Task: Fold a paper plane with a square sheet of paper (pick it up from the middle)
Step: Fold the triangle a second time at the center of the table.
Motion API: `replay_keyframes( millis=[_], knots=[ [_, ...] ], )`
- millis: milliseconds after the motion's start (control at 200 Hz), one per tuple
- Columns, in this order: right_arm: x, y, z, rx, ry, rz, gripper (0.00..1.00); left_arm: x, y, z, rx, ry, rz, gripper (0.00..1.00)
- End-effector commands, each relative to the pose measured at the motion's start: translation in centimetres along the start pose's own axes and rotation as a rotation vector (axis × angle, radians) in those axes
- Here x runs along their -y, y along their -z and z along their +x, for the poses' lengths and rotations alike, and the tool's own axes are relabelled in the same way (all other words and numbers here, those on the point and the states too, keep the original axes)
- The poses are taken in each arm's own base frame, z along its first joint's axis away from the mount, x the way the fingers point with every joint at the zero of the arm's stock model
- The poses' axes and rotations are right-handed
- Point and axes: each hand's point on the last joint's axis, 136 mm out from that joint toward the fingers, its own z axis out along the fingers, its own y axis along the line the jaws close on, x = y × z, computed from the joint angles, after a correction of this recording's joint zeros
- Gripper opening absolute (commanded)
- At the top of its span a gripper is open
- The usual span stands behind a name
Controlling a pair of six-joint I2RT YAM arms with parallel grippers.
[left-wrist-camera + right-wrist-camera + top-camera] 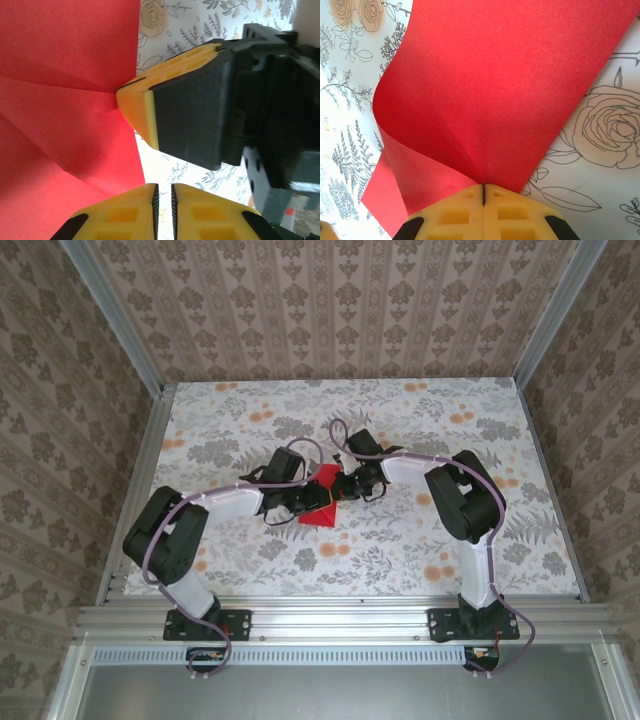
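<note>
The top camera sits above and behind my bases [200,625], looking down and forward over the whole table [450,540]. It is far enough off to take in both arms [225,505] and the papered walls [330,300]. My left wrist camera looks out along my left gripper [164,192], very near, facing my right gripper [125,90] side-on. My right wrist camera looks along its own fingers [450,215], just as close, down at the table, I think steeply. All three share the square sheet of paper [322,502] at mid-table; the wrist views meet at its pinched crease.
</note>
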Motion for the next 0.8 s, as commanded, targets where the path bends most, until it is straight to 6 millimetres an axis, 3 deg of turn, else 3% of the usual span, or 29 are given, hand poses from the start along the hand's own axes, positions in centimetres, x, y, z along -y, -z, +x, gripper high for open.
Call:
replay_keyframes(
  millis=[0,220,795],
  knots=[
    [1.9,-1.4,1.8,-0.066,-0.031,0.067,0.05,-0.6,-1.1,-0.2,-0.001,0.027,-0.028,0.15],
    [1.9,-1.4,1.9,-0.070,-0.033,0.067,0.05,-2.6,-1.9,0.1,-0.005,0.055,-0.104,0.12],
    [2.2,-1.7,2.1,-0.082,-0.044,0.072,0.21,-3.9,-2.2,0.1,0.005,0.076,-0.148,0.11]
  ],
)
